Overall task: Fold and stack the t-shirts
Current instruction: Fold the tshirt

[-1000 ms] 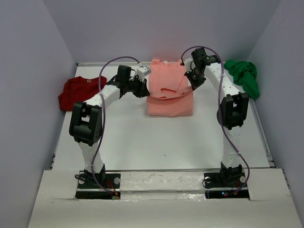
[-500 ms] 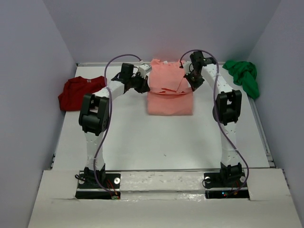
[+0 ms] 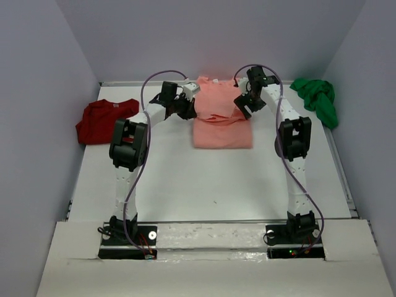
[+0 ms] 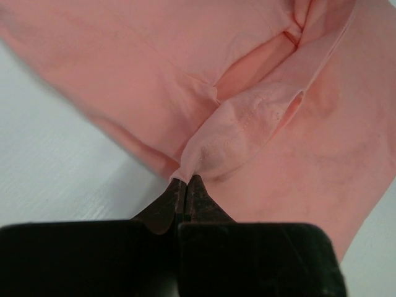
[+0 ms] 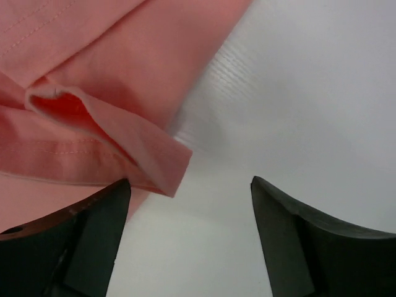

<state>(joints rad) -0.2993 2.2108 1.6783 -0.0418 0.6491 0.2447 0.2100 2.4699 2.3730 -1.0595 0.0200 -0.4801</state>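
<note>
White worktop (image 3: 204, 185), pale lilac walls (image 3: 216, 37) on three sides. Salmon-pink t-shirt (image 3: 221, 127) far centre, partly folded, long axis near-to-far. Dark red t-shirt (image 3: 102, 120) far left and green t-shirt (image 3: 317, 99) far right, both crumpled. Left fingers (image 4: 166, 209) pinch a salmon-pink fold. Right fingers (image 5: 93, 229) wide, gripping nothing, at its right hem.

White table (image 3: 204, 185) spreads across the middle, its surface finely ribbed in the wrist views, boxed in by a pale lavender back wall (image 3: 210, 37), left wall (image 3: 31, 124) and right wall (image 3: 371, 93). A thin metal strip (image 3: 124, 82) lines the table's far edge, and another rail (image 3: 346, 185) runs down its right side. Along the near edge lies a white board ledge (image 3: 210, 275), with glossy tape (image 3: 210, 253) across it.
</note>
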